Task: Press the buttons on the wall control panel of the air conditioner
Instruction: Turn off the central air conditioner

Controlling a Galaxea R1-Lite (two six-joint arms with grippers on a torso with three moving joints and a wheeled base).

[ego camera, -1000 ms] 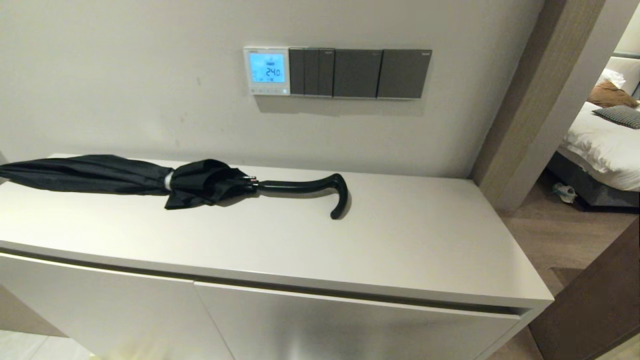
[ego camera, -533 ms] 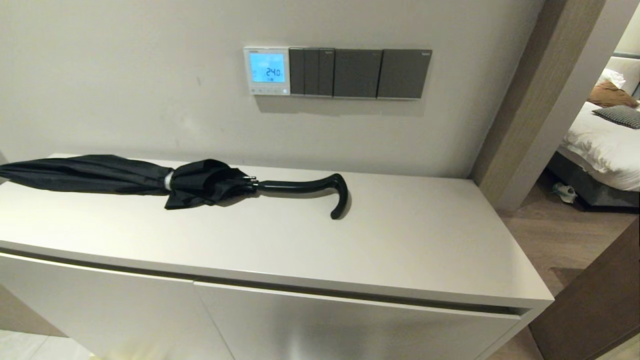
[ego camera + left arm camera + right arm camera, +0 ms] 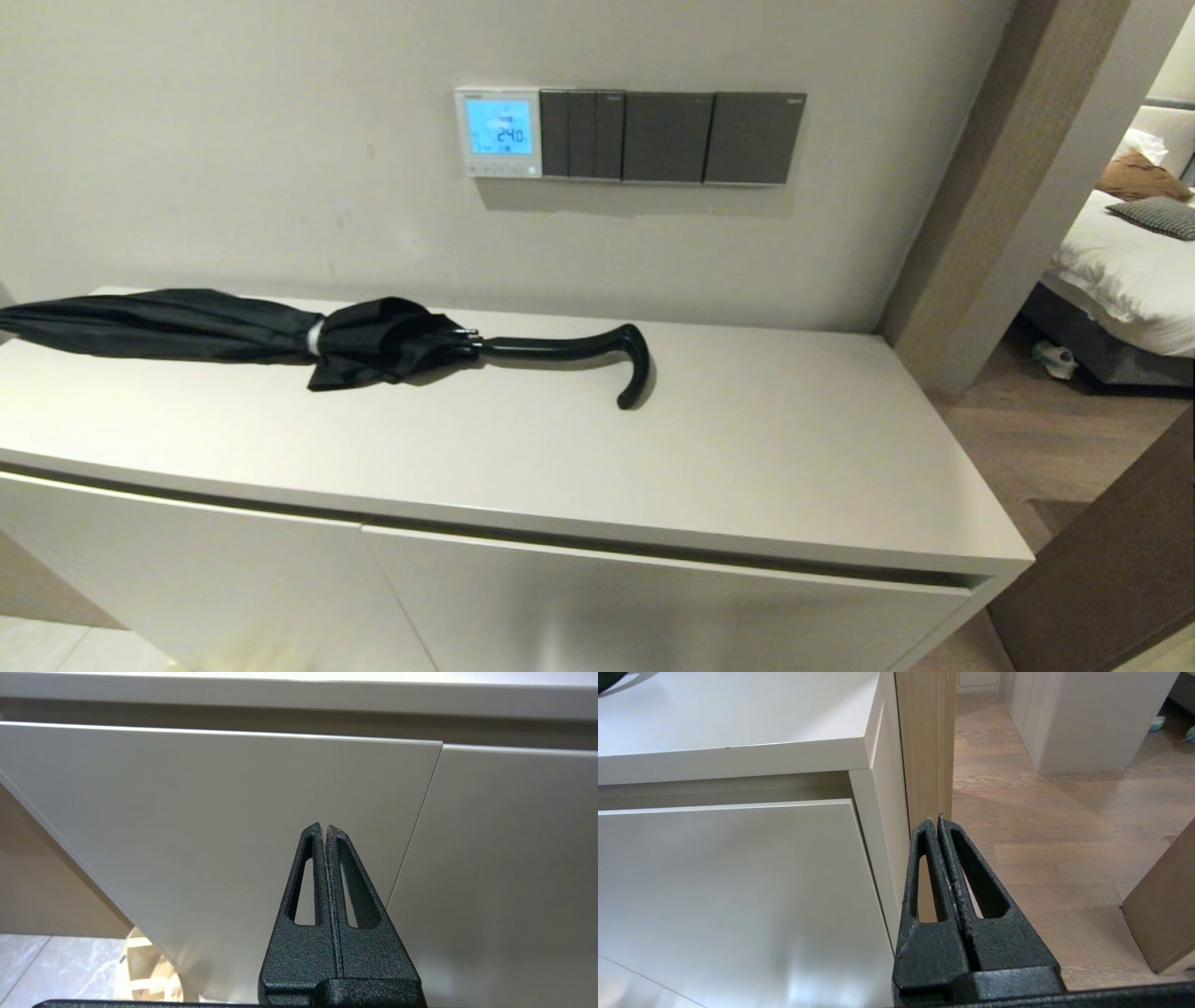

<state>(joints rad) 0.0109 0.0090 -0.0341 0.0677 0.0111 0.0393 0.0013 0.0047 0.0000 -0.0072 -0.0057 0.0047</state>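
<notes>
While parked low, both end effectors closed.

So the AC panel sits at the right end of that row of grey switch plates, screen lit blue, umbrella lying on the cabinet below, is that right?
Not quite. The head view shows the white control panel at the left end of the grey switch plates, not the right. The rest holds: its screen glows blue, and the black umbrella lies on the cabinet below.
</notes>
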